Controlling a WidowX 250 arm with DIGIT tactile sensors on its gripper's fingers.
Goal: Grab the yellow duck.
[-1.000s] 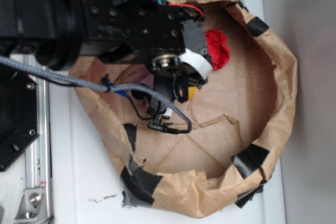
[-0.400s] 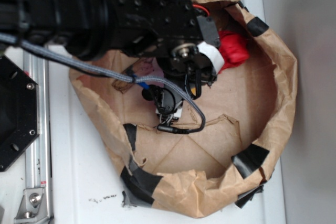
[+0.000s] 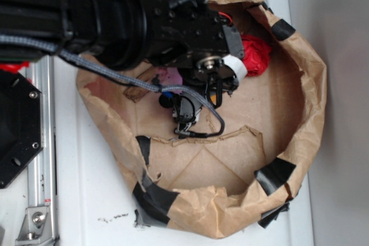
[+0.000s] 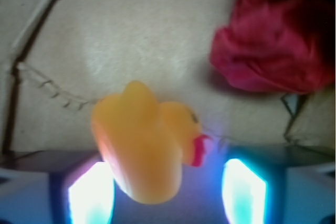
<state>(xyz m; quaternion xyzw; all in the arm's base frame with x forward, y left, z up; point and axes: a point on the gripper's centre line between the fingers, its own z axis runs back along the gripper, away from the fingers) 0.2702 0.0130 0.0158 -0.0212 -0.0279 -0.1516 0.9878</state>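
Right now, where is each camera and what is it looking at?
Exterior: sits above, looking down into the paper bowl; shows the black arm.
Wrist: sits on the arm, looking down past the tool at the duck; shows two glowing fingers.
Both show the red wad and the brown paper floor.

In the exterior view the arm (image 3: 115,21) hides the yellow duck entirely. In the wrist view the red paper wad (image 4: 275,40) (blurred) runs off the upper right edge.
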